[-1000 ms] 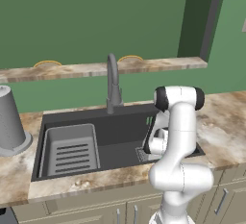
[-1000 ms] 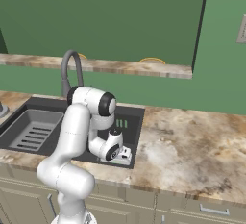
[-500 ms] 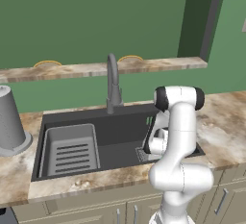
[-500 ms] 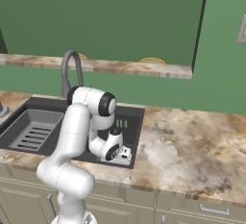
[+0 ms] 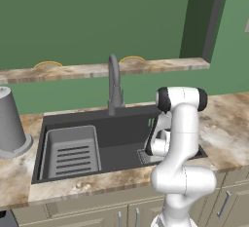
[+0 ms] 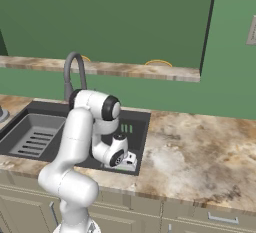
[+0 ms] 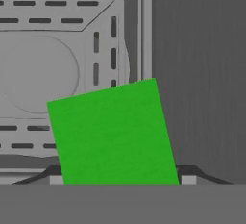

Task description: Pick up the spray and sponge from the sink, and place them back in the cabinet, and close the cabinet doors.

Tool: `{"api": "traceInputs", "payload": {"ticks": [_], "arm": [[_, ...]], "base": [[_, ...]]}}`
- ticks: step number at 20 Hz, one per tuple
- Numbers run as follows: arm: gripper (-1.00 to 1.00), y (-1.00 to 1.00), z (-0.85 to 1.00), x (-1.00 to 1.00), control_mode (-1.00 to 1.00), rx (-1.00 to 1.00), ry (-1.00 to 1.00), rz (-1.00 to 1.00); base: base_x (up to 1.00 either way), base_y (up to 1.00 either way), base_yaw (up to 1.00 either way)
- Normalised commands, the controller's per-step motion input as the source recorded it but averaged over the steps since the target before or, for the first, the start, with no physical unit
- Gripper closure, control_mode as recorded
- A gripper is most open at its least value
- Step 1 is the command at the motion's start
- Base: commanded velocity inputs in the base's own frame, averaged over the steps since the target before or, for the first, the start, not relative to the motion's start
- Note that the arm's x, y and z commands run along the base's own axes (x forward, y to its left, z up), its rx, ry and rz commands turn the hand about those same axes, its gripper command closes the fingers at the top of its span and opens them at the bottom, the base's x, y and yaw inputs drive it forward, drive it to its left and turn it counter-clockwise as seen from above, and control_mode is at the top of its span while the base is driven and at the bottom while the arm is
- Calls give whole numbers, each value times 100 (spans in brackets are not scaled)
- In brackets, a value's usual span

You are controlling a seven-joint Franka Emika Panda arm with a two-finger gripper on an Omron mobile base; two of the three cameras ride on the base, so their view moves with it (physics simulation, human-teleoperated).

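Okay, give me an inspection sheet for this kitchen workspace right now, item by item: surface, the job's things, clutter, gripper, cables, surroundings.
Surface: marbled counter around the dark sink; ribbed inner tray in its left half.
Job's things: sponge, green face up, lies on the sink floor; a bit of green at the sink's back wall may be the spray, too small to tell. Cabinet and doors: beige doors below the counter.
Clutter: grey paper towel roll on the counter left of the sink.
Gripper: gripper low in the sink, closed on the sponge's two sides.
Cables: nothing seen.
Surroundings: curved faucet, green wall, stone ledge behind, beige drawers below.
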Motion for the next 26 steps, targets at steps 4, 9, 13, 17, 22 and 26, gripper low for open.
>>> {"api": "traceInputs", "payload": {"ticks": [4,9,13,17,22,26], "arm": [[100,-2,23,0,-100,0,0,0],[100,-1,33,0,-100,0,0,0],[100,0,40,0,-100,0,0,0],[100,0,44,0,-100,0,0,0],[100,0,45,0,-100,0,0,0],[100,0,48,0,-100,0,0,0]], "base": [[0,0,0],[0,0,0],[0,0,0],[0,0,0],[0,0,0],[0,0,0]]}}
